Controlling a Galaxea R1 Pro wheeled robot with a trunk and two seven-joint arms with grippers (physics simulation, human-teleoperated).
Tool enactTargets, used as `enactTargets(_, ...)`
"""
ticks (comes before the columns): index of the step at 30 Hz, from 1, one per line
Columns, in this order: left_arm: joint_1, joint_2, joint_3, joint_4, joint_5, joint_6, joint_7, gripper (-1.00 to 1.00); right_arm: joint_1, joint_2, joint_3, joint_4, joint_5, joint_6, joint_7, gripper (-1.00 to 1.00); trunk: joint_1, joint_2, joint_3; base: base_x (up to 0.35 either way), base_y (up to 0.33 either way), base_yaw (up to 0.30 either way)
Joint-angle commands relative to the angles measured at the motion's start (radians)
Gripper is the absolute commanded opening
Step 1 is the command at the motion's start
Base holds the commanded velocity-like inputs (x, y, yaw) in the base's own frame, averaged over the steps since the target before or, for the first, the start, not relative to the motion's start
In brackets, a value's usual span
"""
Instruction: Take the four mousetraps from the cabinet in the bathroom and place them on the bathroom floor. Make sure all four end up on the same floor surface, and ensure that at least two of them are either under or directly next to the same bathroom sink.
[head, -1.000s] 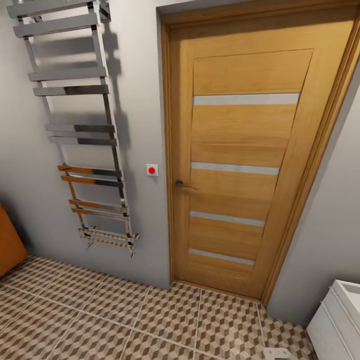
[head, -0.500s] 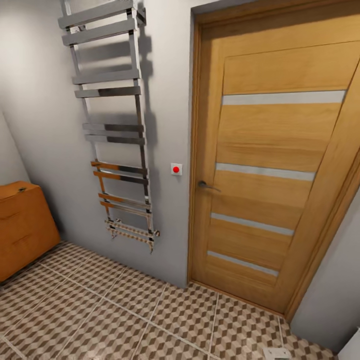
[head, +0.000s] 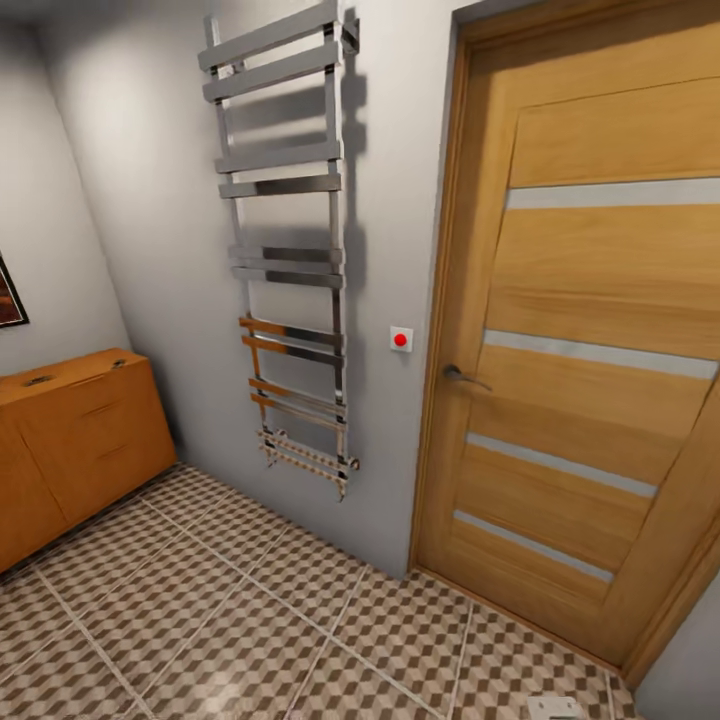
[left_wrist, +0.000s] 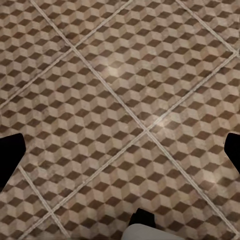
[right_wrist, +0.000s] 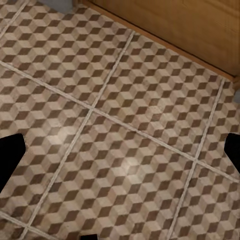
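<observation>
The low orange-brown cabinet (head: 85, 440) stands against the left wall in the head view. Two tiny flat dark things (head: 38, 380) (head: 118, 364) lie on its top, too small to tell whether they are mousetraps. The cube-patterned bathroom floor (head: 250, 620) spreads between the cabinet and the door. The bathroom sink is out of view. My left gripper (left_wrist: 120, 155) hangs open over bare tiles with nothing between its dark fingertips (left_wrist: 10, 157). My right gripper (right_wrist: 120, 152) is open too, above tiles near the door's threshold, and holds nothing.
A chrome towel radiator (head: 290, 250) hangs on the grey wall. To its right are a red wall button (head: 401, 339) and a closed wooden door (head: 590, 350) with a lever handle (head: 462, 376). A picture's corner (head: 8, 295) shows above the cabinet.
The head view has swung left: door and radiator slid right in the picture, the white vanity left it at the right, and the cabinet came well into view.
</observation>
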Motion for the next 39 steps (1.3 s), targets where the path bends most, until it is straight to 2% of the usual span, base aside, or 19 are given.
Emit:
enactTargets(1,0.000,0.000,0.001,-0.001,-0.001,0.004,0.002,1.00,0.000,0.000,0.001,0.001,0.000,-0.003,-0.003,1.00,0.000,-0.001,0.000,0.000,0.000,0.300)
enactTargets(39,0.000,0.001,0.004,-0.001,-0.002,0.004,0.009,1.00,0.000,0.000,0.001,0.001,0.000,-0.003,0.000,1.00,0.000,-0.001,0.000,0.000,0.000,0.296)
